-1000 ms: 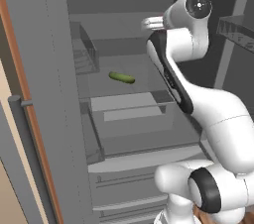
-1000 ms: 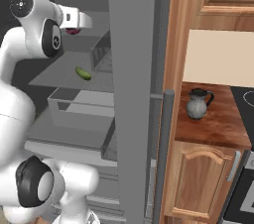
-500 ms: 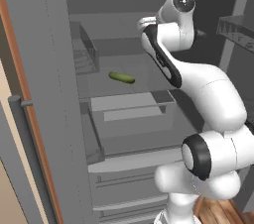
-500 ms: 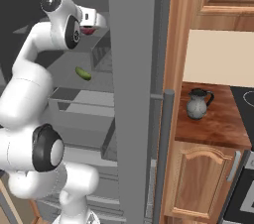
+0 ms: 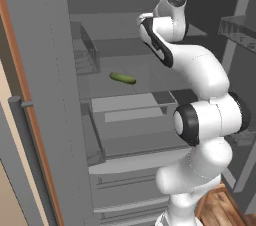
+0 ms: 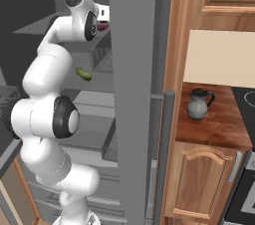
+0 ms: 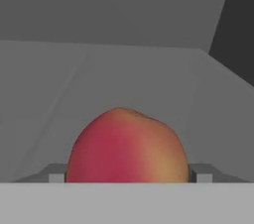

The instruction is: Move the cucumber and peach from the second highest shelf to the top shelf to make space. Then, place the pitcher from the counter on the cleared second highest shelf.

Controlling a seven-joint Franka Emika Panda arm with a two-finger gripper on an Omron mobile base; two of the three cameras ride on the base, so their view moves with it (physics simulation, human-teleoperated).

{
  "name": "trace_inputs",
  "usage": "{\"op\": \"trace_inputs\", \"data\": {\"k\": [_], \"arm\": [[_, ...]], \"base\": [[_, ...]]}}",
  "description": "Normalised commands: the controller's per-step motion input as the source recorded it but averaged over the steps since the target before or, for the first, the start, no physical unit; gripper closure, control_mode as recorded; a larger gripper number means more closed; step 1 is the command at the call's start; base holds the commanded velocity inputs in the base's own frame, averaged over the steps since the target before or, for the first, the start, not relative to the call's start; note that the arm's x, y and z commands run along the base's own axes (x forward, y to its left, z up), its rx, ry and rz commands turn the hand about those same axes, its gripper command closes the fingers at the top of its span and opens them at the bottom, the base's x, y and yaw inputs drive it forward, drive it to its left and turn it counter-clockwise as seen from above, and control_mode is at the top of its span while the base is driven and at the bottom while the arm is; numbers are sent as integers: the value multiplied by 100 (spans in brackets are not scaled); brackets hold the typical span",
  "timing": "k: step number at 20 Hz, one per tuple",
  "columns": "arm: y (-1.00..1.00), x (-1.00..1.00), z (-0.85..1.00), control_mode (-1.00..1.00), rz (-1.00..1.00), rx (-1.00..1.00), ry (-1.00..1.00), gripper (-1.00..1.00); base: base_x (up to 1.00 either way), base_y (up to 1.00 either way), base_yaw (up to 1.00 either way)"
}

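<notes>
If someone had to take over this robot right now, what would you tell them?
Gripper: shut on the peach, raised in the fridge at top shelf height.
Cucumber: lying on the second highest shelf.
Pitcher: standing on the counter beside the fridge.
Done: peach lifted off its shelf.
Left: set the peach on the top shelf, move the cucumber up too, then put the pitcher on the cleared shelf.
</notes>
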Motion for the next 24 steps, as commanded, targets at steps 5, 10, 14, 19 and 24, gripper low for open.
{"op": "trace_inputs", "data": {"k": [5, 10, 14, 19, 24], "arm": [[-2, 90, -17, -100, 0, -1, 5, -100], [0, 16, -53, -100, -3, -10, -5, -100], [4, -17, -67, -100, -7, -11, -27, -100], [2, -6, -52, -100, -10, -7, -34, -100], [0, -2, -11, -100, -10, -1, 3, -100]], "base": [[0, 0, 0], [0, 0, 0], [0, 0, 0], [0, 0, 0], [0, 0, 0]]}}
